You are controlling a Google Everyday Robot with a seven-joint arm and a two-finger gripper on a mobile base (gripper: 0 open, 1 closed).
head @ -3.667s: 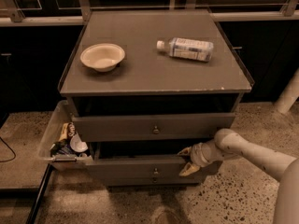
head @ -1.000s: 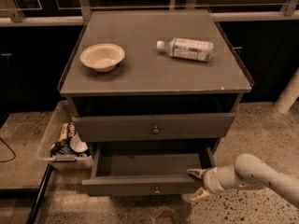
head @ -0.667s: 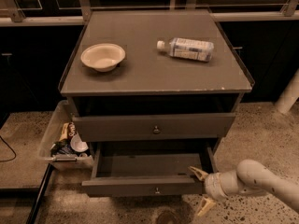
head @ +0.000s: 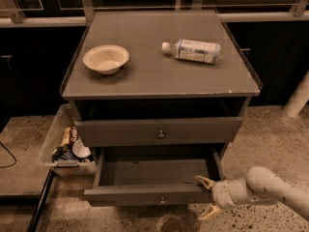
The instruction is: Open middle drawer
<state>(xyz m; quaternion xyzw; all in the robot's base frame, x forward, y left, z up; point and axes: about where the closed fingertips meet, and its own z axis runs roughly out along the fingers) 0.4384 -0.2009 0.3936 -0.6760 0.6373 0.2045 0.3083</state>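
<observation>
The middle drawer [head: 140, 194] is pulled well out of the grey cabinet [head: 159, 79]. Its inside [head: 154, 172] looks bare, and a small round knob [head: 161, 199] sits at the centre of its flat front. My gripper [head: 208, 197] is at the right end of that drawer front, low and to the right of the cabinet. Its yellowish fingers [head: 204, 181] are spread apart, one above and one below the level of the front's end. The upper drawer front [head: 193, 128] with its own knob stands just proud of the cabinet. Any lower drawer is hidden under the open one.
A cream bowl [head: 106, 58] and a lying water bottle [head: 193, 50] rest on the cabinet top. A clear bin [head: 53, 137] with snacks stands on the floor at the cabinet's left. A white post [head: 297, 98] stands at the right. Dark cabinets line the back.
The middle drawer has slid out from only slightly open to well open. In the last second it has slid slightly further out while my gripper has eased slightly right of its end.
</observation>
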